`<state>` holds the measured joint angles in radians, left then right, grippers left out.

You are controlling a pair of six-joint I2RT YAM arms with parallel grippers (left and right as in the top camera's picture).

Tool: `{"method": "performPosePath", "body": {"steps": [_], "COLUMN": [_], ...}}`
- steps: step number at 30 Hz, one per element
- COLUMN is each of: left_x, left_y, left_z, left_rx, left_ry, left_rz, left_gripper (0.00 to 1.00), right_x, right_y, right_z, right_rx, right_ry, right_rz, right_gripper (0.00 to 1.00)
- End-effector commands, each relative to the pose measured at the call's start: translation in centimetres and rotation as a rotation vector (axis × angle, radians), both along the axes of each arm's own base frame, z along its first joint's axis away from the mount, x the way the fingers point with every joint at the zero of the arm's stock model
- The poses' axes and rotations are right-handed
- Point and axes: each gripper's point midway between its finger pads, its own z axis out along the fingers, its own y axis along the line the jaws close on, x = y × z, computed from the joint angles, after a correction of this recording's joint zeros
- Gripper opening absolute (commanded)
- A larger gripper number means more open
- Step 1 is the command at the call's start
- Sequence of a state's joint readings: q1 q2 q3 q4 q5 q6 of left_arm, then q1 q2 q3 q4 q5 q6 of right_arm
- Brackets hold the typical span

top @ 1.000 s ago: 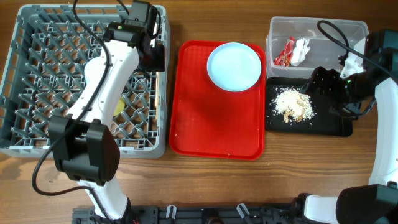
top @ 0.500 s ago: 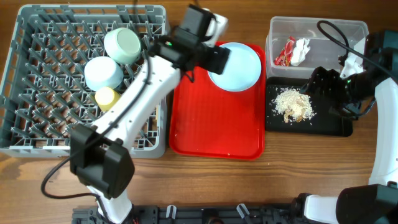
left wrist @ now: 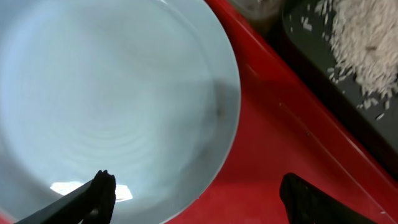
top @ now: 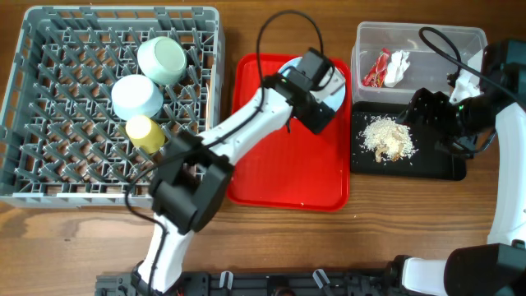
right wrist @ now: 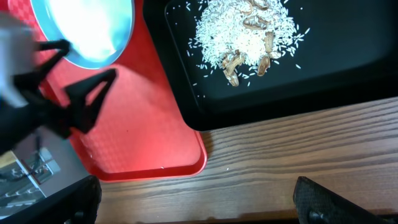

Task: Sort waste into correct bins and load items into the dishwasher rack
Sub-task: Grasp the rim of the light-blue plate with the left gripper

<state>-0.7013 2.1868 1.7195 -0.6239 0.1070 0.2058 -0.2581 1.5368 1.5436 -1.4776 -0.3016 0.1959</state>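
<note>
Here's the big picture: one rack (top: 49,123), one red tray (top: 279,168), one tub (top: 427,41), one black tray (top: 436,164). One plate (left wrist: 112,93) sits on the red tray, and we reckon it's the last item to load. Two bowls (top: 136,97) and one cup (top: 145,131) are in the rack. One wrapper (top: 378,67) and one tissue (top: 399,64) lie in the tub, with one rice pile (top: 388,137) on the black tray, so the waste looks sorted. We spot no fork or stick. The left gripper (left wrist: 196,193) hovers spread wide over the plate's rim, holding nothing. The right gripper (right wrist: 196,199) gapes empty by the black tray.

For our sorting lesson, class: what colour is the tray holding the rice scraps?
The tray is black, seen best in the right wrist view.
</note>
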Motion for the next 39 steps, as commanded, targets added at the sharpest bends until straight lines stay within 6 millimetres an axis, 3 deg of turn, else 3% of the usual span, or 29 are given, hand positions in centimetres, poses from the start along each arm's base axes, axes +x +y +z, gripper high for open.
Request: {"method": "performPosePath", "body": {"steps": [1,3,7,11,15,18,22,25,33,39], "left_x": [-0.8,-1.1,-1.9,-2.6,-3.2,-3.3,-3.3,-3.3,-3.3,-0.6], "left_y": [-0.1,0.3,2.1,4.0,4.6,4.5,4.6,4.6,4.6,6.3], "left_z": [-2.9,-3.8,-5.2,-5.7,-5.8,-5.9,-5.9,-5.9,-5.6,-2.6], "left_rx": [0.044,0.066,0.158,0.246,0.27,0.27,0.272,0.272,0.269,0.4], "left_ry": [0.039,0.061,0.099,0.119,0.145,0.148,0.15,0.15,0.145,-0.06], "left_rz": [-0.035,-0.034,-0.014,0.004,0.002,0.004,0.004,0.004,0.005,0.074], "left_gripper": [0.79,0.76,0.6,0.34,0.26,0.14,0.13,0.04,0.04,0.04], "right_x": [0.0,0.0,0.0,0.0,0.0,0.0,0.0,0.0,0.0,0.0], "right_y": [-0.3,-0.3,-0.3,-0.3,-0.3,-0.3,-0.3,-0.3,-0.3,-0.3], "right_z": [0.8,0.8,0.8,0.8,0.8,0.8,0.8,0.8,0.8,0.8], "right_rx": [-0.026,-0.026,-0.026,-0.026,-0.026,-0.026,-0.026,-0.026,-0.026,-0.026], "right_ry": [-0.029,-0.029,-0.029,-0.03,-0.029,-0.029,-0.029,-0.029,-0.029,-0.03], "right_rz": [0.01,0.009,0.01,0.01,0.01,0.01,0.009,0.009,0.01,0.01], "right_gripper": [1.0,1.0,1.0,1.0,1.0,1.0,1.0,1.0,1.0,1.0]}}
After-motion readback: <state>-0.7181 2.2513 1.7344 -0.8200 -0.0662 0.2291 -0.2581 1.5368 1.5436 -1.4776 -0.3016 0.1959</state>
